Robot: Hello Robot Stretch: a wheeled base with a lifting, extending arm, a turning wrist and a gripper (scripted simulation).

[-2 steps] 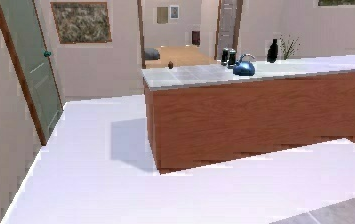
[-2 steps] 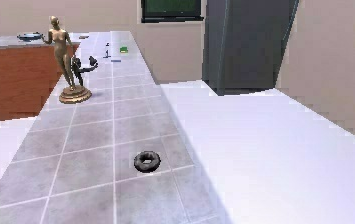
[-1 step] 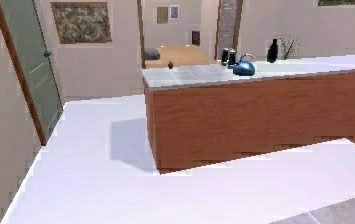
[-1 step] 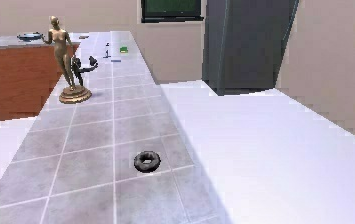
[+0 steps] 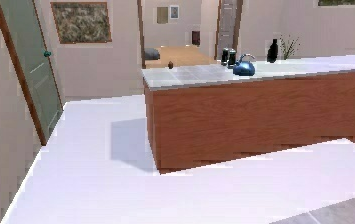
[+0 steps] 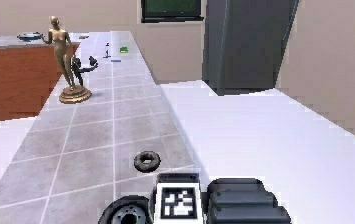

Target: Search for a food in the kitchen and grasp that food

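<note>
Forward view: a door [image 5: 33,60] stands at the left, with a picture [image 5: 81,22] on the wall to its right. A counter [image 5: 255,115] runs from the middle to the right edge. On it, left to right, are a small knob-like thing [image 5: 170,66], two shakers [image 5: 228,57], a kettle [image 5: 244,68] in front of them, and a vase [image 5: 273,50]. Behind the counter a doorway [image 5: 180,30] leads to another room.

Arm side view: a worktop [image 6: 85,130] runs from the bottom up to the far left. A statue [image 6: 67,60] stands on its left part, and a ring [image 6: 145,159] lies on it near the bottom middle. A fridge [image 6: 247,45] stands at the upper right.

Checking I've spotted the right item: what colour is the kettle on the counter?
The kettle is blue; it shows best in the forward view.
</note>
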